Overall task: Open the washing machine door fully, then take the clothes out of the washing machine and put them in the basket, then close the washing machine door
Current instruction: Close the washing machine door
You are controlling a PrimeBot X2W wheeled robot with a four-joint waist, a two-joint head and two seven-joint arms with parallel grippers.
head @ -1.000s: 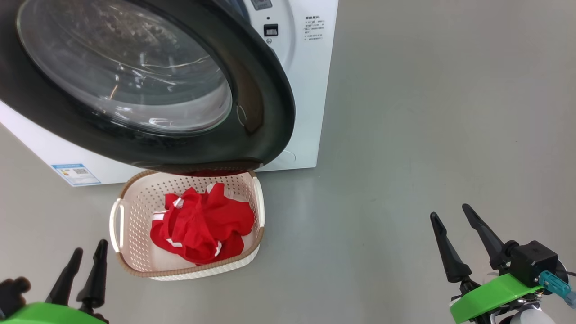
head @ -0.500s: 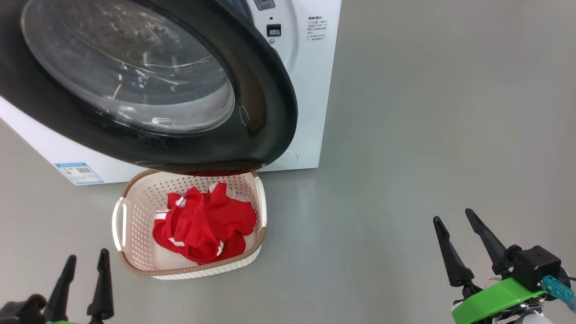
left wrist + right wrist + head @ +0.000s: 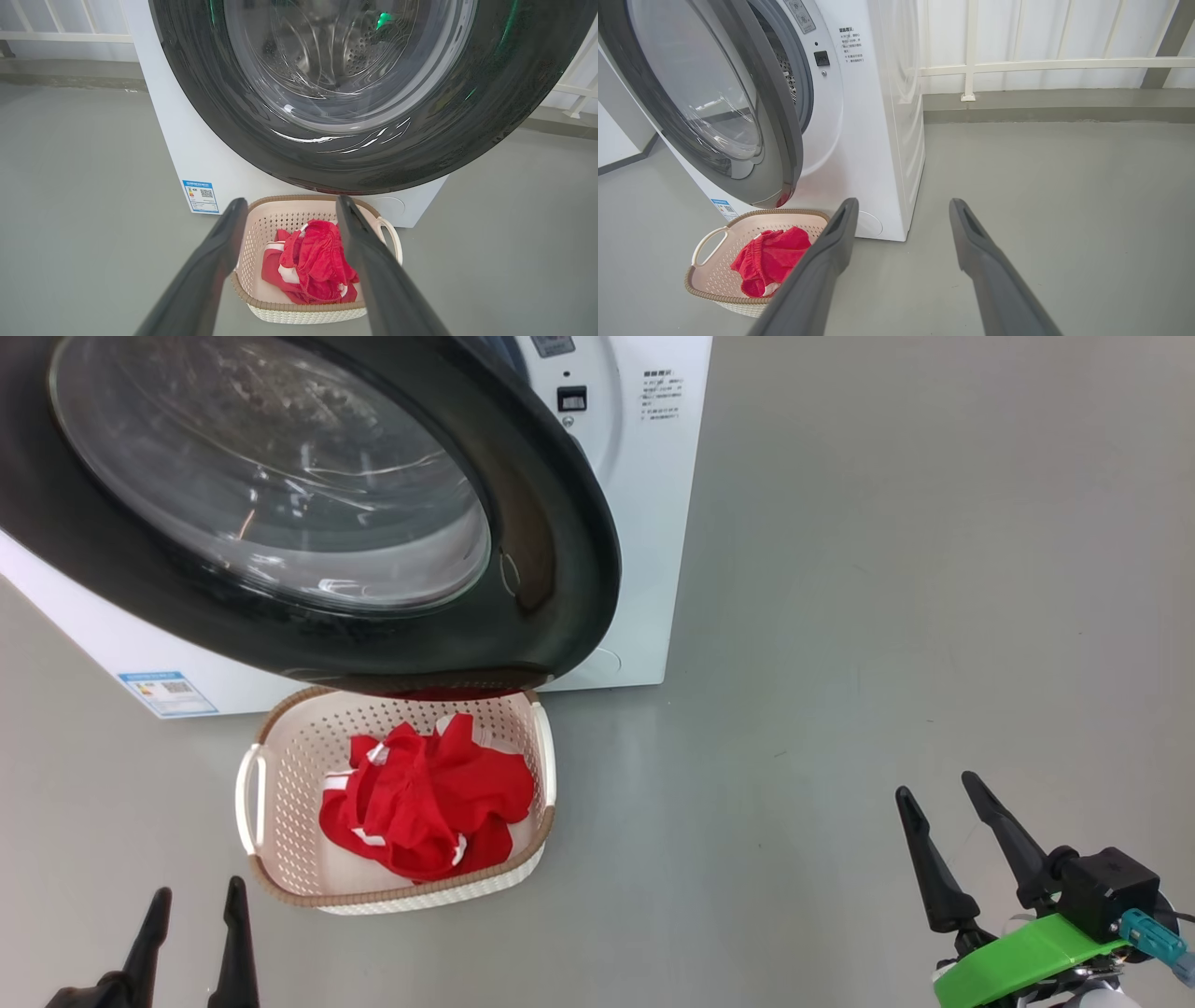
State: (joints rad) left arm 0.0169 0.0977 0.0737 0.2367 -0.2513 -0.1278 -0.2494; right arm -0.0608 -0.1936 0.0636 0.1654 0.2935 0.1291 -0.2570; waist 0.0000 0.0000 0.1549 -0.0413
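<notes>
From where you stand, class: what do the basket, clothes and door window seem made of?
The basket looks like moulded plastic: matte cream, perforated walls. The clothes look like soft red fabric, crumpled in folds. The door window is probably glass: clear, glossy, streaked with reflections.

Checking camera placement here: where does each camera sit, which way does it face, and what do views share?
Head view: on the head, looking down at the open black-rimmed glass door and cream perforated plastic basket; left fingers, right fingers at bottom corners.
Left wrist view: on that wrist, facing the door squarely; own spread fingers.
Right wrist view: on that wrist, facing the white washing machine obliquely; own spread fingers.
Shared: all show the basket holding bright red clothes.
</notes>
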